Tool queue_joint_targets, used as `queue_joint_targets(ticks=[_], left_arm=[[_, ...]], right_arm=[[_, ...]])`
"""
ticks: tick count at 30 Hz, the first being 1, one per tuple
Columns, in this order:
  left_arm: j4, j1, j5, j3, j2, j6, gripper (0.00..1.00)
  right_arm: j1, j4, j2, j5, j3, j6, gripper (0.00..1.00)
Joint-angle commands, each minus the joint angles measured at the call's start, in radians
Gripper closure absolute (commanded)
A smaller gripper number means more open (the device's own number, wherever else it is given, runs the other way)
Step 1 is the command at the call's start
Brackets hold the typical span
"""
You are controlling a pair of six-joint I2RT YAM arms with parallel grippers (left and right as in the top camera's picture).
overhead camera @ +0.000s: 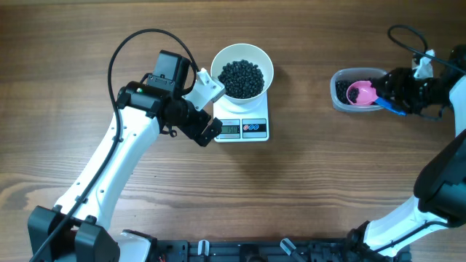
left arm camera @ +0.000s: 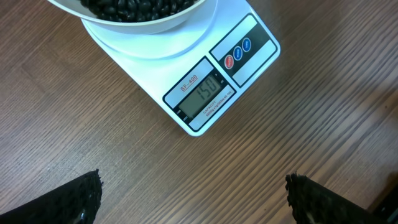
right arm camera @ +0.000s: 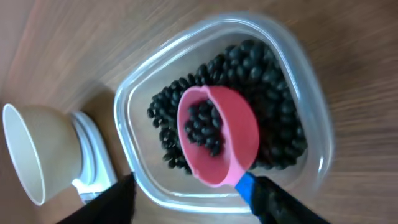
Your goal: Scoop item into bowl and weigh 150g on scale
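Two arms attend a wooden table (overhead camera: 328, 182); the item, small black beans (overhead camera: 241, 78), lies in two places. Most of it fills the white bowl (overhead camera: 255, 49), which sits on the far part of the scale (overhead camera: 256, 116) about at the centre. The rest lies in a clear plastic tub (right arm camera: 298, 68) at the far right, with a few beans in a pink scoop (right arm camera: 239, 134) over that tub. The scale's display (left arm camera: 208, 90), on its near edge, reads 150, so the target weight appears met. The left gripper (left arm camera: 193, 208) hovers just near-left of the scale, jaws spread wide and holding nothing. The right gripper (right arm camera: 196, 186) is at the tub, its fingers standing apart wider than the scoop's blue handle (right arm camera: 245, 185), which lies between them close to one finger; a firm pinch is not evident. By judgement, the beans are hard, smooth and individually light: they roll and scatter freely and cannot be pinched. They must therefore be carried in the scoop, which is held by the handle and kept level. The filled bowl is likely moderately heavy and slick-sided; it is best taken at the rim, gently, since any nudge would disturb the reading.
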Motion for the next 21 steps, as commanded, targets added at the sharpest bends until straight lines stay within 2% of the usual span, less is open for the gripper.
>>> queue_joint_targets(ticks=[1,2,10,17,21], left_arm=[[0.0,0.006,0.015,0.007,0.005,0.016,0.0],[0.0,0.006,0.015,0.007,0.005,0.016,0.0],[0.0,0.006,0.015,0.007,0.005,0.016,0.0],[0.0,0.006,0.014,0.007,0.005,0.016,0.0],[0.0,0.006,0.014,0.007,0.005,0.016,0.0]], right_arm=[[0.003,0.008,-0.009,0.019,0.006,-0.01,0.19],[0.003,0.007,-0.009,0.019,0.006,-0.01,0.0],[0.003,0.047,-0.009,0.042,0.006,-0.01,0.0],[0.003,0.229,-0.009,0.042,0.006,-0.01,0.0],[0.003,0.267,-0.009,0.042,0.006,-0.01,0.01]])
